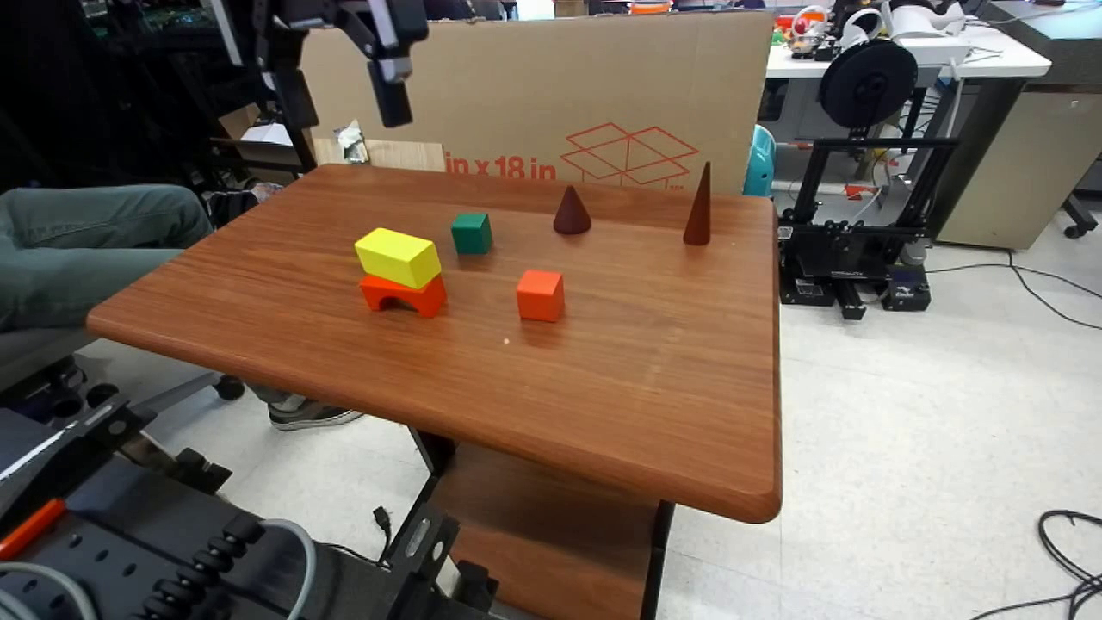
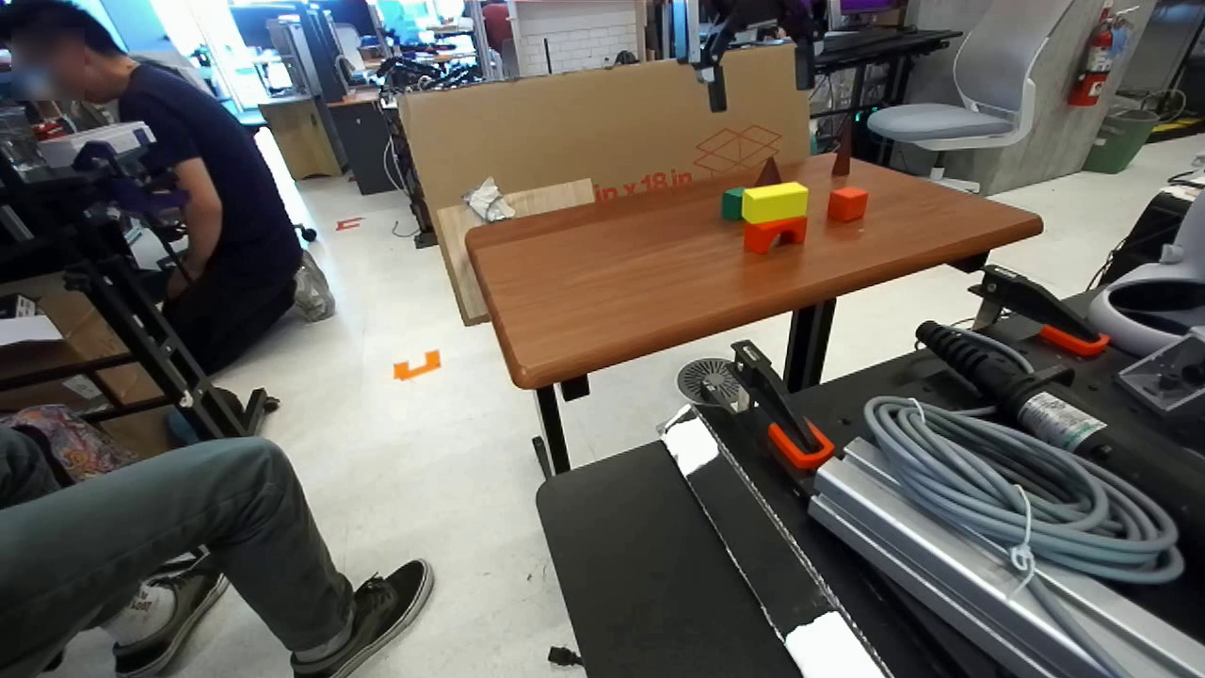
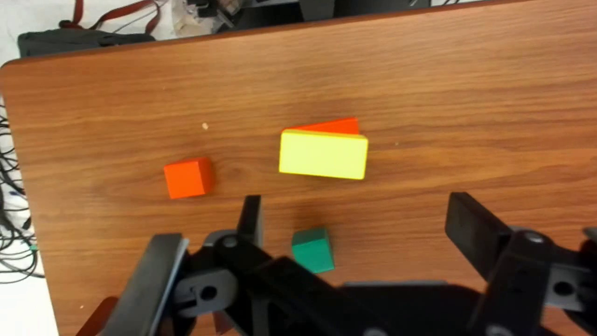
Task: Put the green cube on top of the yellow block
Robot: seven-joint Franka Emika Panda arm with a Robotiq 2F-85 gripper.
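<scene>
The green cube stands on the table near the block, apart from it. The block lies askew atop the arch. The orange cube stands a little farther from the block, the short cone and tall cone farther still. Higher than the block hangs the gripper, fingers spread wide

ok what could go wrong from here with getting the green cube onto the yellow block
The yellow block sits askew on the orange-red arch, so pressing down while placing might shift or tip it. The green cube stands near both, so the open gripper could bump them when descending to grasp.
</scene>
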